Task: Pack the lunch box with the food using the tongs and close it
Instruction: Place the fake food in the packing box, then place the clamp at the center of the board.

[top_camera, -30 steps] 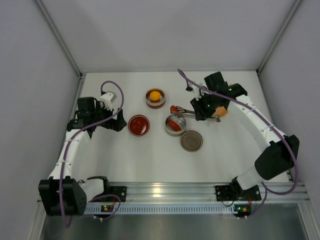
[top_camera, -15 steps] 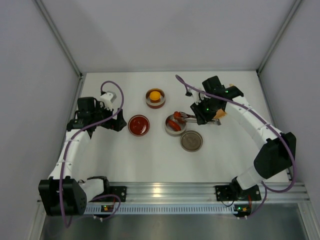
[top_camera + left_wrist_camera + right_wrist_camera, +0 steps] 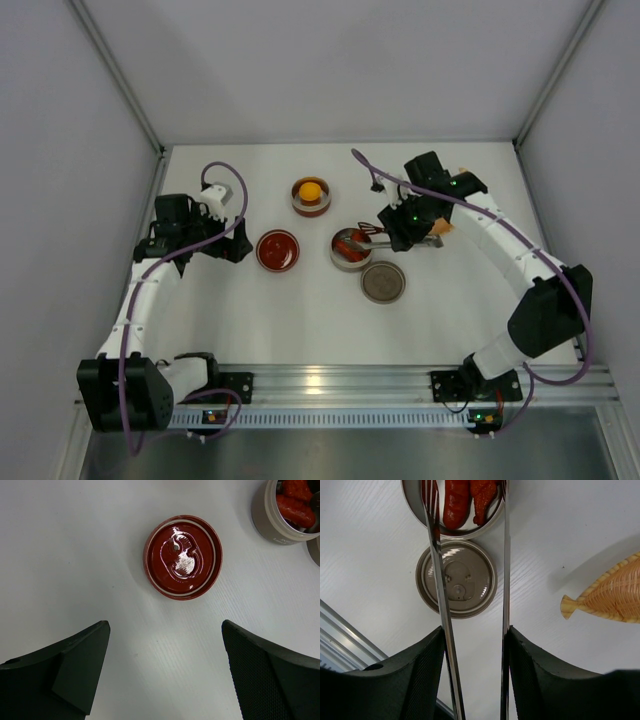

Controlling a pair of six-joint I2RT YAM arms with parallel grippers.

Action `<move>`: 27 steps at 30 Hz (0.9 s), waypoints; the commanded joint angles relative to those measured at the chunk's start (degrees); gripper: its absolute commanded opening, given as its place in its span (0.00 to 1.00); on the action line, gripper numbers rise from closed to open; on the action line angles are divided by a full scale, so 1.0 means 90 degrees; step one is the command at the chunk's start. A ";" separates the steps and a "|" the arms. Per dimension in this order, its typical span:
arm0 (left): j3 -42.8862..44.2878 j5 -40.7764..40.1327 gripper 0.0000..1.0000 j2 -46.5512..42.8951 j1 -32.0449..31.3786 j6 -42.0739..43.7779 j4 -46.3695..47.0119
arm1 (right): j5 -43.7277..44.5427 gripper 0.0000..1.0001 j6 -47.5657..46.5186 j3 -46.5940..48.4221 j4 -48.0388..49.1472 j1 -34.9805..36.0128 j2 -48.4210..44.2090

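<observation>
The right gripper (image 3: pixel 472 645) holds the tongs (image 3: pixel 506 580) between its fingers, with an eased squeeze. A second ago the arms were pinched on a red piece just above the steel tin (image 3: pixel 470 534). Now they stand sprung apart over it, and nothing is between their tips. Two red pieces (image 3: pixel 456 502) lie inside the tin at the top of the right wrist view, so that item looks delivered. The orange-yellow lump (image 3: pixel 311 189) sits in the second tin (image 3: pixel 311 211), above and left of centre in the top view. Judging from this, closing is what remains. The left gripper (image 3: pixel 164 630) is spread wide and empty, hanging just left of the red lid (image 3: pixel 182 556).

The tongs are thin, mirror-bright metal strips. The tin is round and dull silver. The red lid is glossy with an embossed centre. The grey-brown lid (image 3: pixel 456 578) is shiny with a pull tab. The woven dish (image 3: pixel 610 592) at the right edge is ribbed basketwork. The white table (image 3: pixel 300 320) has a faint grain.
</observation>
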 commanded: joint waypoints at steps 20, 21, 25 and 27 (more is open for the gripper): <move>0.0486 -0.0034 0.98 -0.0354 0.0002 -0.0062 -0.0479 | -0.0493 0.45 0.1316 0.0074 0.1326 -0.3107 -0.1182; 0.0477 -0.0043 0.98 -0.0354 -0.0007 -0.0062 -0.0469 | -0.0444 0.45 0.1316 -0.0062 0.1395 -0.3247 -0.1240; 0.0447 -0.0043 0.98 -0.0334 -0.0007 -0.0062 -0.0430 | -0.0472 0.44 0.1384 -0.0424 0.1804 -0.4164 -0.1251; 0.0428 -0.0043 0.98 -0.0276 0.0002 -0.0052 -0.0411 | -0.0483 0.45 0.1394 -0.0629 0.2117 -0.4634 -0.1173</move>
